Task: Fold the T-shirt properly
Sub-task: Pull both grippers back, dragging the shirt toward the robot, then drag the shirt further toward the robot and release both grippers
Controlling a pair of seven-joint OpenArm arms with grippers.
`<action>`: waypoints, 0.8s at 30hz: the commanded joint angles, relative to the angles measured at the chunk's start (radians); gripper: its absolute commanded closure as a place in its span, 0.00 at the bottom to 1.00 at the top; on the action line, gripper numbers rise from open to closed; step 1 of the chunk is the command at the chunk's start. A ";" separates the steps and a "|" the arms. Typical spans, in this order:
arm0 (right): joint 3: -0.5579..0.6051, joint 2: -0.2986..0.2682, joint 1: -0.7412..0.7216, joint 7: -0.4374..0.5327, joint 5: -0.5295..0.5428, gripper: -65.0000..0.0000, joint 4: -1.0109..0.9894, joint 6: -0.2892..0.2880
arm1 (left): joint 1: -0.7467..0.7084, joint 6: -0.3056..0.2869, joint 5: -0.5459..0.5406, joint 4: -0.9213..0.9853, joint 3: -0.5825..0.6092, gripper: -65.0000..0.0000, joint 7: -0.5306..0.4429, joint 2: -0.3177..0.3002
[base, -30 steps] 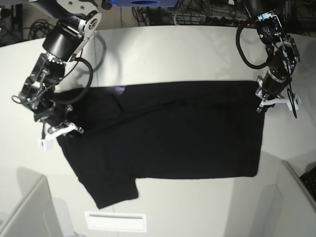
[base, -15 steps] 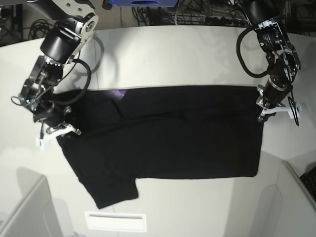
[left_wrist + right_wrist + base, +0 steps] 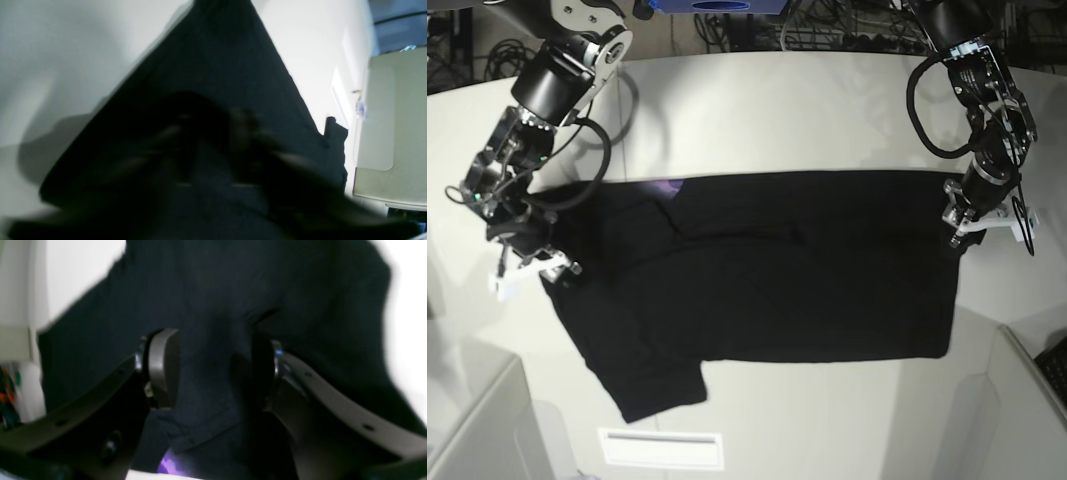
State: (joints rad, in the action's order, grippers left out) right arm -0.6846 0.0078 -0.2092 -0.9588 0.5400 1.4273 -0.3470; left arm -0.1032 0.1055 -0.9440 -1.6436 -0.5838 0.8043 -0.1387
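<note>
The black T-shirt (image 3: 767,270) lies spread plain side up across the white table (image 3: 777,110), with one sleeve hanging toward the front left. A sliver of purple print (image 3: 667,183) shows at its far edge. My left gripper (image 3: 957,215) is at the shirt's far right corner. In the blurred left wrist view the gripper (image 3: 210,143) is opening at the cloth (image 3: 217,66), which tents up toward it. My right gripper (image 3: 532,265) is at the shirt's left edge. In the right wrist view it (image 3: 213,373) stands wide open over the cloth (image 3: 217,290).
A white label strip (image 3: 662,448) lies near the table's front edge. Grey panels stand at the front left (image 3: 477,430) and front right (image 3: 1027,400). Cables and equipment lie behind the table's far edge (image 3: 847,25).
The left gripper has shifted slightly toward the front, and the shirt's far right edge moved with it. The right gripper has drifted a little to the left at the shirt's edge.
</note>
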 commanded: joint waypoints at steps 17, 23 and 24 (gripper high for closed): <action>-0.183 0.131 0.350 0.051 0.142 0.55 0.392 0.211 | -0.220 -0.132 -0.023 -0.105 -0.161 0.07 -0.016 0.057; -0.194 0.125 0.336 0.123 0.165 0.54 0.200 0.246 | -0.232 -0.286 -0.016 -0.076 -0.242 0.08 -0.010 0.090; -0.192 0.125 0.333 0.136 0.164 0.54 0.183 0.246 | -0.232 -0.295 -0.016 -0.077 -0.253 0.08 -0.010 0.089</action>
State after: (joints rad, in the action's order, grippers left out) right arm -0.8799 0.1429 0.1379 -0.8303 0.6830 1.5955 -0.0898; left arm -0.3393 -0.1699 -0.9428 -1.7012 -0.8299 0.8139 -0.0345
